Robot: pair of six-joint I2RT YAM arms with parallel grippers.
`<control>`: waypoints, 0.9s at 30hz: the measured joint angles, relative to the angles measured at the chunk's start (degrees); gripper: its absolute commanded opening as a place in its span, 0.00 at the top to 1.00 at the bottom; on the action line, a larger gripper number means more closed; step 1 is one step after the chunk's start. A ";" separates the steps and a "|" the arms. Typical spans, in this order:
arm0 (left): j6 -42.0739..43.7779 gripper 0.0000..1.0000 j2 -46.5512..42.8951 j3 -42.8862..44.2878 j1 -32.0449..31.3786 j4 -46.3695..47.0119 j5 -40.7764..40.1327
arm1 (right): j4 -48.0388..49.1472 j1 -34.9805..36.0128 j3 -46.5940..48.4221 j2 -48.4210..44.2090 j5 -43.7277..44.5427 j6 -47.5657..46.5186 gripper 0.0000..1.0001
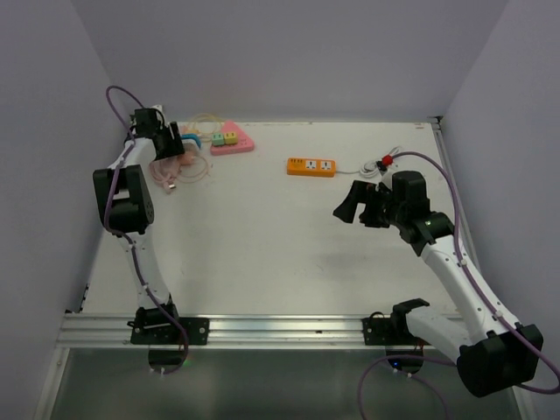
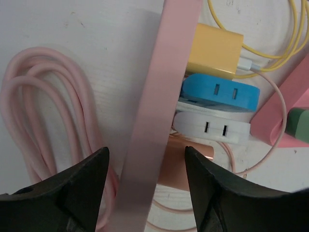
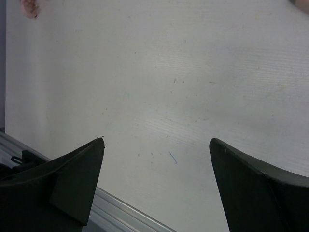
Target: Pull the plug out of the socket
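A pink socket strip (image 1: 229, 140) lies at the back left with green and yellow plugs in it. My left gripper (image 1: 175, 140) is just left of it. In the left wrist view my left gripper (image 2: 146, 159) is open. Between its fingers are a blurred pink band (image 2: 154, 111) close to the camera and a copper-coloured plug (image 2: 193, 157). Above that sit a white plug (image 2: 212, 126), a blue plug (image 2: 219, 92) and a yellow plug (image 2: 215, 48). My right gripper (image 1: 354, 206) is open and empty over bare table (image 3: 157, 145).
A coiled pink cable (image 2: 43, 121) lies left of the left fingers, seen also in the top view (image 1: 179, 171). An orange socket strip (image 1: 312, 165) lies at the back centre, with a white cable and a red piece (image 1: 386, 161) to its right. Walls enclose the table.
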 measured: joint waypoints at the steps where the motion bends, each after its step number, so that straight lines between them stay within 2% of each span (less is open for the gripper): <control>1: 0.02 0.34 0.87 0.66 0.24 0.09 0.59 | 0.00 0.00 -0.02 0.00 0.00 -0.28 0.06; 4: 0.07 0.40 2.78 2.95 1.36 0.13 2.82 | 0.00 0.00 -0.09 0.04 0.02 -0.83 0.06; 7: 0.00 0.55 3.93 4.28 2.19 0.04 4.28 | 0.13 0.00 -0.28 0.20 -0.02 -0.87 0.06; 10: 0.07 0.61 4.09 4.37 2.49 0.28 6.14 | 0.15 0.02 -0.39 0.46 0.00 -0.87 0.07; 13: 0.37 0.72 3.61 2.91 2.51 1.88 6.84 | 0.11 0.07 -0.39 0.50 0.02 -1.18 0.07; 20: -0.57 0.86 -3.61 -9.07 2.73 6.56 7.58 | 0.17 0.07 -0.70 -0.74 -0.39 -1.25 0.07; 27: -4.79 0.88 -15.19 -24.90 2.75 6.43 8.83 | 0.22 0.87 -1.16 -3.74 -2.62 -1.27 0.07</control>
